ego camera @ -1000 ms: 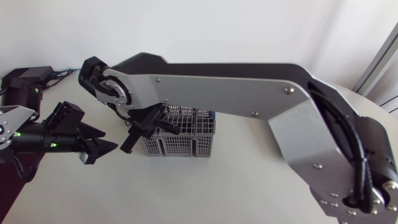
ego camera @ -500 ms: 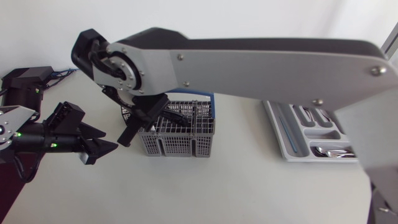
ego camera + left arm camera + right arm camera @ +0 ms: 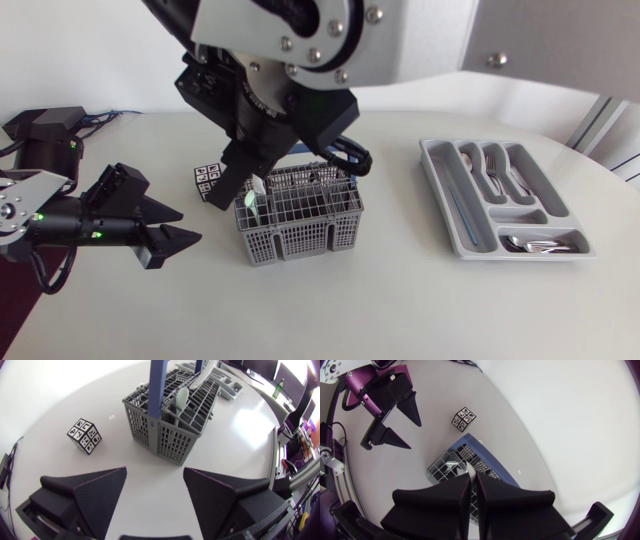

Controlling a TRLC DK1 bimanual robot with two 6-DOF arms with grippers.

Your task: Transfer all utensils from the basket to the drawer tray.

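Note:
The grey wire basket (image 3: 300,222) with a blue handle (image 3: 157,385) stands mid-table. My right gripper (image 3: 240,185) hangs over its left end, shut on a thin pale utensil (image 3: 471,471) that reaches down into the basket (image 3: 451,466). A pale spoon (image 3: 181,397) stands bowl-up in the basket (image 3: 170,420). My left gripper (image 3: 172,238) is low beside the basket's left side, open and empty (image 3: 155,487). The grey drawer tray (image 3: 440,190) lies at the right and holds several pieces of cutlery.
A black-and-white patterned cube (image 3: 207,181) sits just left of the basket, ahead of the left gripper (image 3: 84,436). The right arm's large links (image 3: 330,50) span the space above the basket.
The right arm has swung up, uncovering the tray, with its gripper still shut over the basket's left end. The basket has turned slightly. The left arm has barely moved.

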